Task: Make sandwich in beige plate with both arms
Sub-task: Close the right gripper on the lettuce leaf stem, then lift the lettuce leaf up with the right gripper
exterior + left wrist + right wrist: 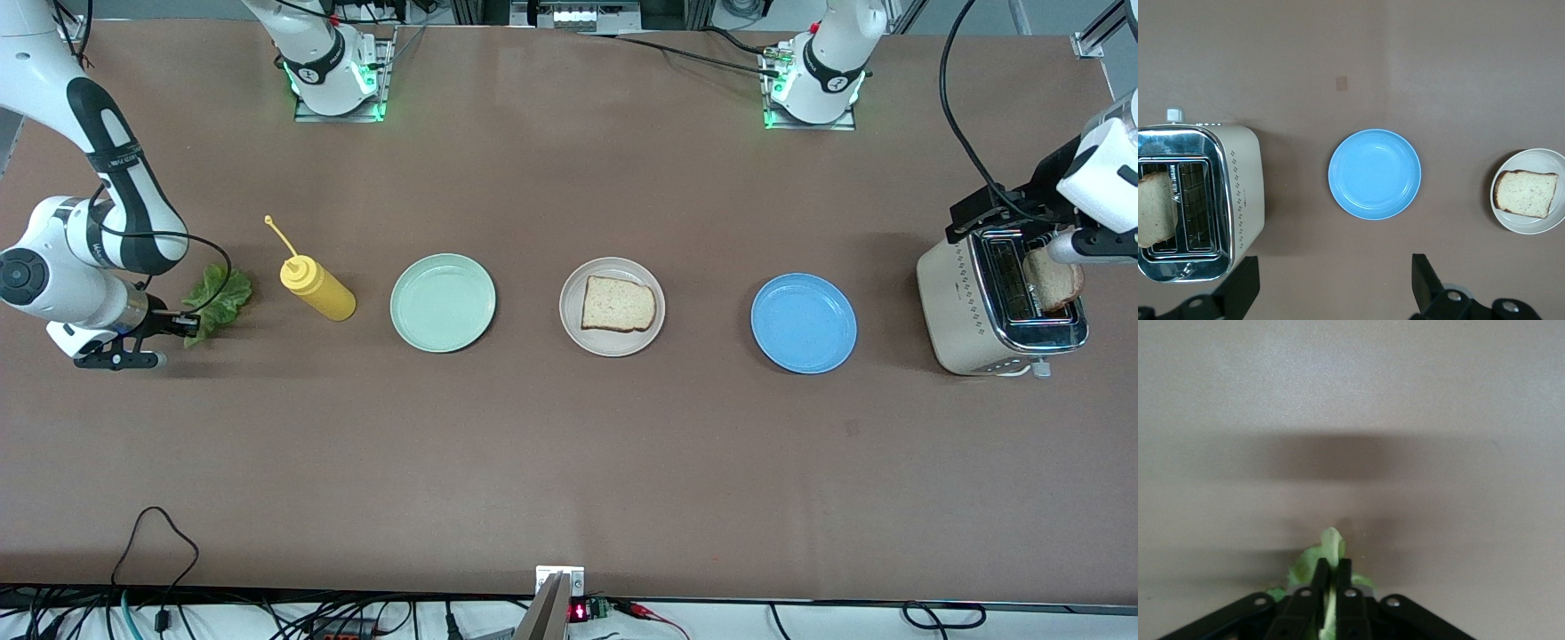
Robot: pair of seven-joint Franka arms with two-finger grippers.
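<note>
Front view: one bread slice (619,303) already on beige plate (612,307); right gripper (184,324) pinches lettuce leaf (218,300) at the right arm's end, beside mustard bottle (316,286). Left wrist view: left gripper (1331,283) fingers wide over toaster (1198,200) holding second slice (1156,208). Right wrist view: fingers clamped on lettuce. Step: lettuce pickup; next likely lift, carry onto the plated slice.

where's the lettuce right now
The lettuce leaf lies at the right arm's end of the table, beside the yellow mustard bottle, with the right gripper shut on its edge.
</note>
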